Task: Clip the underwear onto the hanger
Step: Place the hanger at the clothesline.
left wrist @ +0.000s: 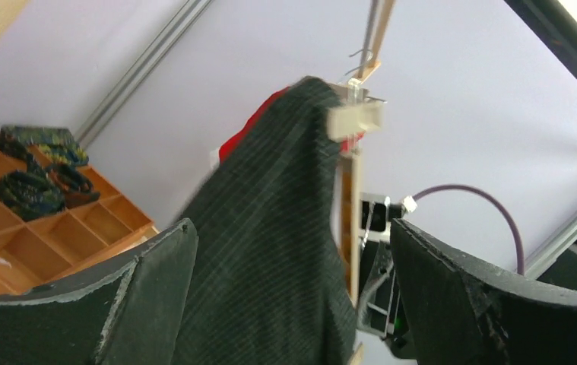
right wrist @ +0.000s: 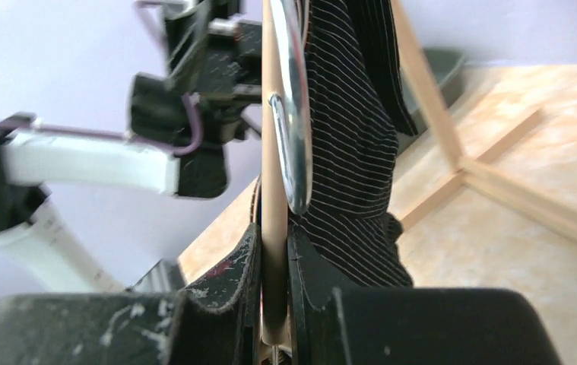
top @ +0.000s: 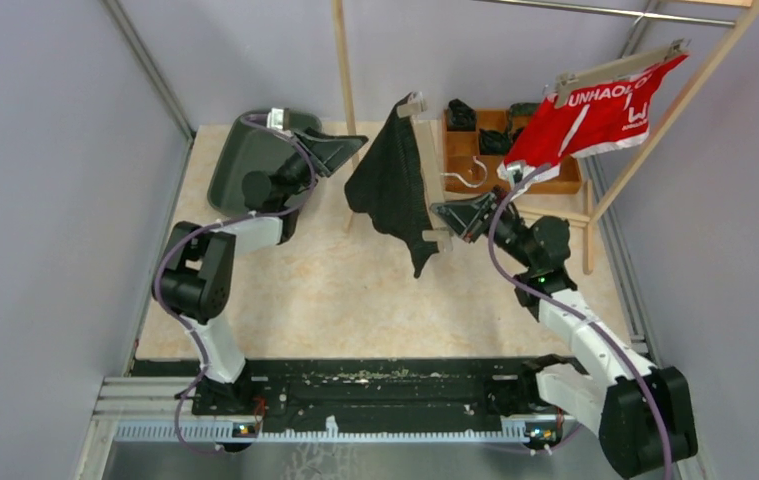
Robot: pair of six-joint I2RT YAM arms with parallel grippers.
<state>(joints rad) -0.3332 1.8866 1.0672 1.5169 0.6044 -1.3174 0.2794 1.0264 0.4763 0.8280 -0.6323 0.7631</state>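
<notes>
Underwear (top: 387,180) is seen hanging on the hanger (top: 427,170); the clipping is judged nearly done.
The hanger is held upright in the air over the far middle of the table (top: 355,290), its wooden bar clamped by the right gripper (right wrist: 274,251). Whether both clips bite the cloth cannot be told. The left gripper (left wrist: 293,236) is pointed toward the cloth, fingers wide apart, nothing held.

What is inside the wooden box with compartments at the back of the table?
Dark rolled cloth bundles sit in a few compartments of the wooden box; several others look bare. From above, the red underwear covers its right side, so that part cannot be seen.
</notes>
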